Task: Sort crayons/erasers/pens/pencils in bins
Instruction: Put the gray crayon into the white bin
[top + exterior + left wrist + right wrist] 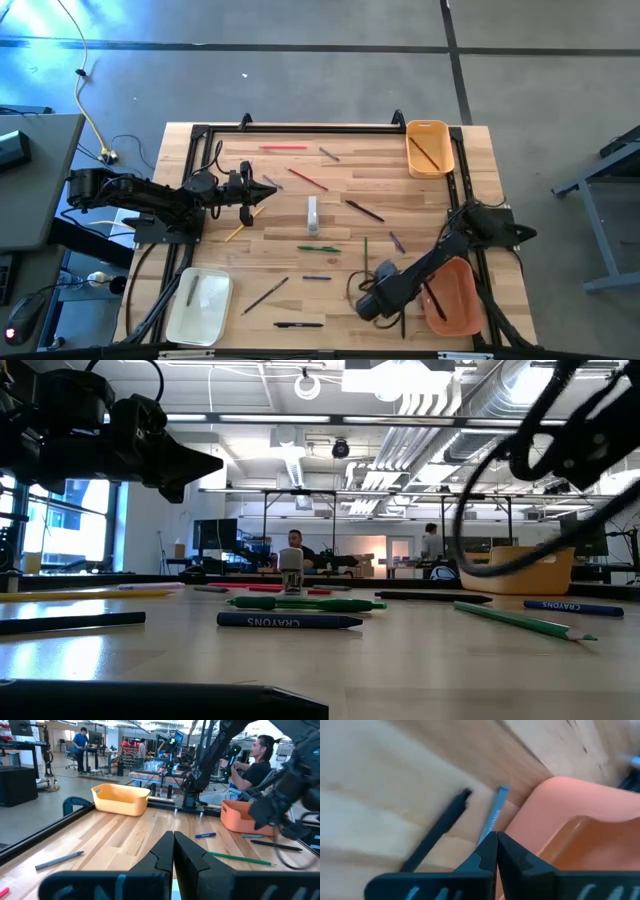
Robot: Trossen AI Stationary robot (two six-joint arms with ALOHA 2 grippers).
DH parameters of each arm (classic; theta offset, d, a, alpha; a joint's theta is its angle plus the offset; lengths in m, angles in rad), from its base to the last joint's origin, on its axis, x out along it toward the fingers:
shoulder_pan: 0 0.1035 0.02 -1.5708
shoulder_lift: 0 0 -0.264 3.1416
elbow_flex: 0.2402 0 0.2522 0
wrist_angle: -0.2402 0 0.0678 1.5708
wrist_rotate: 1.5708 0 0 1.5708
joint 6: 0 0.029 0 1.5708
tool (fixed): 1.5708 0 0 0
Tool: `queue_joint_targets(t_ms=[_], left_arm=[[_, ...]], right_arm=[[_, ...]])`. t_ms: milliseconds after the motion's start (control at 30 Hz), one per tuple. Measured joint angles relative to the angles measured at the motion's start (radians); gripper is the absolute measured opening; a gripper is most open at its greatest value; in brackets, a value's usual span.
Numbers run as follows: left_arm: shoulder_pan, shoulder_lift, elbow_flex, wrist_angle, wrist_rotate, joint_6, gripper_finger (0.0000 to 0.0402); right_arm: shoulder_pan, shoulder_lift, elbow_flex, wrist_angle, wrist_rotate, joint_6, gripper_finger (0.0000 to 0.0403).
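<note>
Pens and pencils mostly loose on the wooden table [250,215] — red pencil [283,147] near the far edge, green pencil [318,248] mid-table, black pen [298,324] at the near edge, many more between. Sorting barely begun, by the look of it: one dark stick in the yellow bin [429,148], one in the white bin [200,305], one in the orange bin [452,296].

Right gripper [494,841] low beside the orange bin — fingers pressed together, nothing held. Left gripper [173,851] mid-left above the table, likewise closed and empty.
</note>
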Motion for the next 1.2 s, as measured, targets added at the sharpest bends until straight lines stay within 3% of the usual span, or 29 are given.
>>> queue_joint_targets(t_ms=[200, 700, 967, 1200], left_arm=[[0.000, 0.000, 0.000, 0.000, 0.000, 0.000, 0.0000], [0.000, 0.000, 0.000, -0.008, 0.001, 0.000, 0.0000], [0.000, 0.000, 0.000, -0.008, 0.001, 0.000, 0.0000], [0.000, 0.000, 0.000, -0.008, 0.000, 0.000, 0.0000]], right_arm=[[0.000, 0.118, 0.133, -0.098, -0.015, -0.141, 0.0000], [-0.024, 0.122, -0.025, 0.000, -0.065, -0.188, 0.0000], [-0.022, 0.122, -0.012, -0.012, -0.061, -0.136, 0.0000], [-0.021, 0.121, 0.015, -0.126, -0.059, -0.110, 0.0000]])
